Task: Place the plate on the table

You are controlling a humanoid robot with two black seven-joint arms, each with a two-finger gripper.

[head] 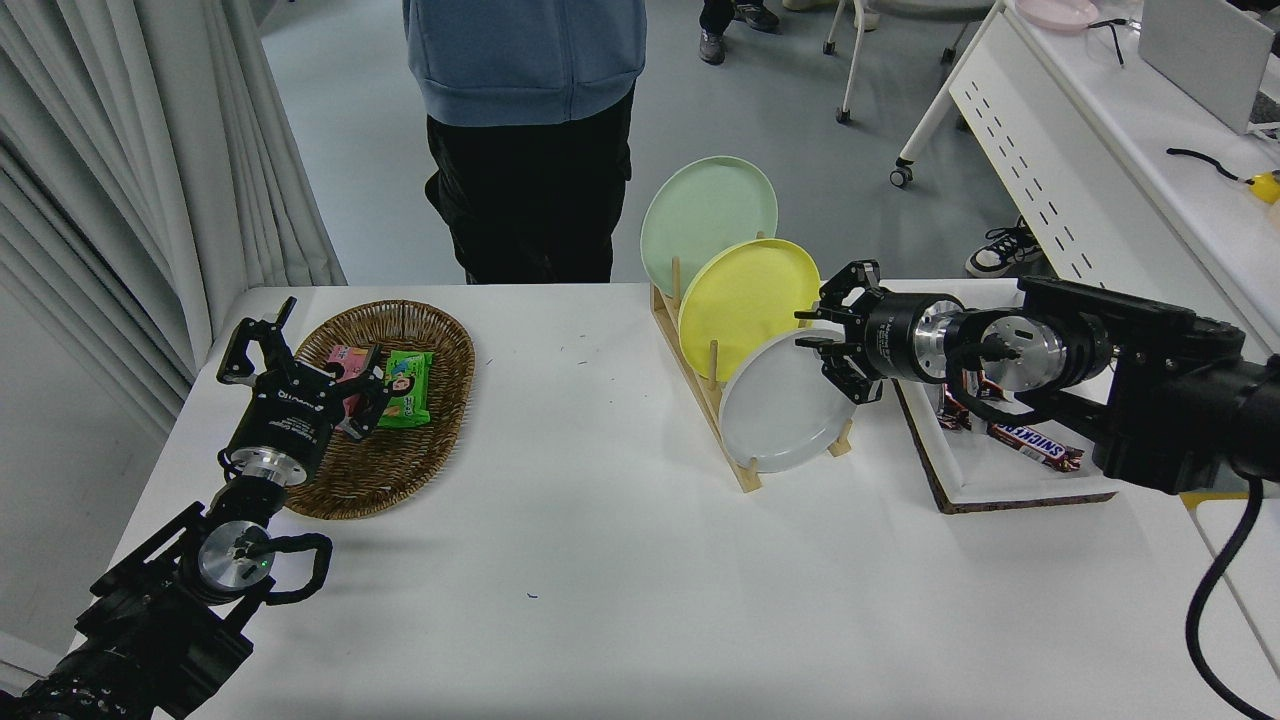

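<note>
White table (600, 560) fills the lower frame. Centre right: one wooden rack (706, 392) holding three plates on edge, leaning in a row. Pale green plate (708, 222) at the back, yellow plate (745, 300) in the middle, light grey plate (782, 412) at the front, lowest in frame. The grey one sits in the rack's front slot.

Right gripper (822, 345) reaches in from the right edge, angled downward, fingers only slightly apart around the upper right rim of the grey plate; cannot tell if they touch it. Nothing clamped.

Left gripper (280, 345) at lower left, over the left edge of one oval wicker basket (440, 420); fingers apart, holding nothing. Basket holds two snack packets, one pink (348, 358), one green (405, 385).

Right of the rack: one white tray (990, 475), partly hidden by the arm, with at least two candy bars (1035, 445).

One person (525, 130) stands at the far side, top centre. White desk (1080, 150) at upper right.
</note>
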